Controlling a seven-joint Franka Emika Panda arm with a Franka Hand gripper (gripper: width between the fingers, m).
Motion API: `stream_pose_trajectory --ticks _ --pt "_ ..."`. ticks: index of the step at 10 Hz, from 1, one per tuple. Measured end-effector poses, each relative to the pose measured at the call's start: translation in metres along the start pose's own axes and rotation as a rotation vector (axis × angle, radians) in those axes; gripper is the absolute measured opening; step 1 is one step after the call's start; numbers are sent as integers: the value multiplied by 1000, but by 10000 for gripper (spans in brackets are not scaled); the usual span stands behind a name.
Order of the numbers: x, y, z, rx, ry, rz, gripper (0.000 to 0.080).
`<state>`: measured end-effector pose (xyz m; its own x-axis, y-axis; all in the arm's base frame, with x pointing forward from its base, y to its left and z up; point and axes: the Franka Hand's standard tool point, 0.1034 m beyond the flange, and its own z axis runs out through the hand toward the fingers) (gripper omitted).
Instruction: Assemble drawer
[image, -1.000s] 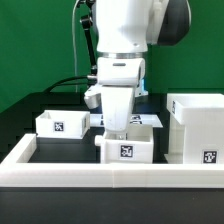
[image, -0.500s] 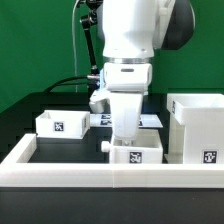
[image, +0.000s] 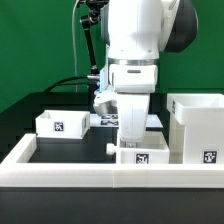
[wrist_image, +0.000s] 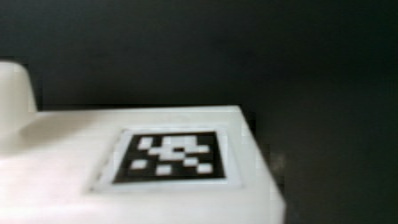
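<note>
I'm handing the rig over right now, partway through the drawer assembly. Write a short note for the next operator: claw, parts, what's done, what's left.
Claw: down on the near tray. The jaws are hidden behind the wrist, but the tray is held.
Parts: the near tray sits close beside the housing, on the exterior view's left of it. The second tray stands apart, further to the exterior view's left.
Done: nothing seated; neither tray is in the housing.
Left: insert both trays, probably the near tray first.
</note>
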<state>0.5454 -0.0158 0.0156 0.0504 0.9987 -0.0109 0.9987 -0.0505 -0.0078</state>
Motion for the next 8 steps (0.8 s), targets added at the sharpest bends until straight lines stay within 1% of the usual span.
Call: stream_pose_trajectory --ticks 2,3,4,6,8 --pt "13 0 0 -3 0 -35 41" --pt "16 0 0 -3 -4 -51 41" --pt "12 0 0 -2 -5 -42 41" --pt "12 0 0 -2 -5 -42 41" --pt "20 -1 1 1 -1 -58 41"
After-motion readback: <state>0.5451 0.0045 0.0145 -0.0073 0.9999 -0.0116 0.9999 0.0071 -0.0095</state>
